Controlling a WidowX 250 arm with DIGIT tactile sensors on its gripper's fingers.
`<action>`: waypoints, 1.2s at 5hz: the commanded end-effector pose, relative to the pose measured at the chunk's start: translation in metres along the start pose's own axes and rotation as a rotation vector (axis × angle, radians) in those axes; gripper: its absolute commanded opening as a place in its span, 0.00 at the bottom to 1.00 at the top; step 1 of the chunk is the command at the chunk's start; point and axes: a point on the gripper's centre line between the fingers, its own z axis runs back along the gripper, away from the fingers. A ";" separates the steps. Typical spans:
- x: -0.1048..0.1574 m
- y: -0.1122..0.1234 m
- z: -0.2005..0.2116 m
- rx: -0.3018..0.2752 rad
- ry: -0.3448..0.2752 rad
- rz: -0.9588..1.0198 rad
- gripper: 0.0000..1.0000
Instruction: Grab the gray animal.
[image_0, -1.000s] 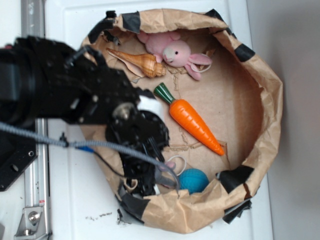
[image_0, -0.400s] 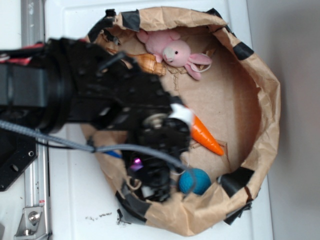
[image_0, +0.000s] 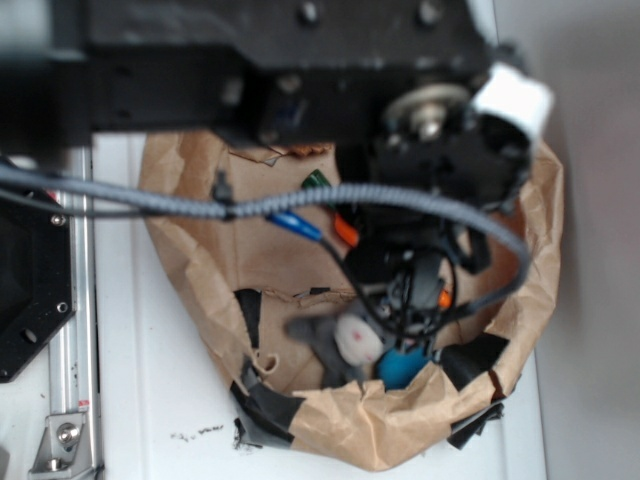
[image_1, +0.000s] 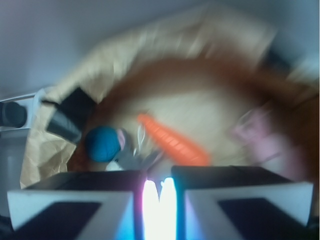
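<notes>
Gripper (image_0: 415, 300) is hanging over the gray animal (image_0: 345, 340) beside the blue ball (image_0: 403, 368) in the paper bag (image_0: 520, 260); fingers nearly pressed together, honestly can't tell if it's pinching anything.

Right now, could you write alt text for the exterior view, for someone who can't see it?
A blurred black robot arm fills the top of the picture above a crumpled brown paper basket. Near the basket's bottom edge lies a small gray plush bunny with a pale face, beside a blue ball. The jaws cannot be made out.
</notes>
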 end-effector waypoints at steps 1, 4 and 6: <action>-0.017 0.005 0.046 0.096 -0.138 -0.091 0.44; -0.047 -0.002 -0.015 0.063 -0.207 0.616 1.00; -0.028 -0.047 -0.090 0.048 -0.073 0.538 1.00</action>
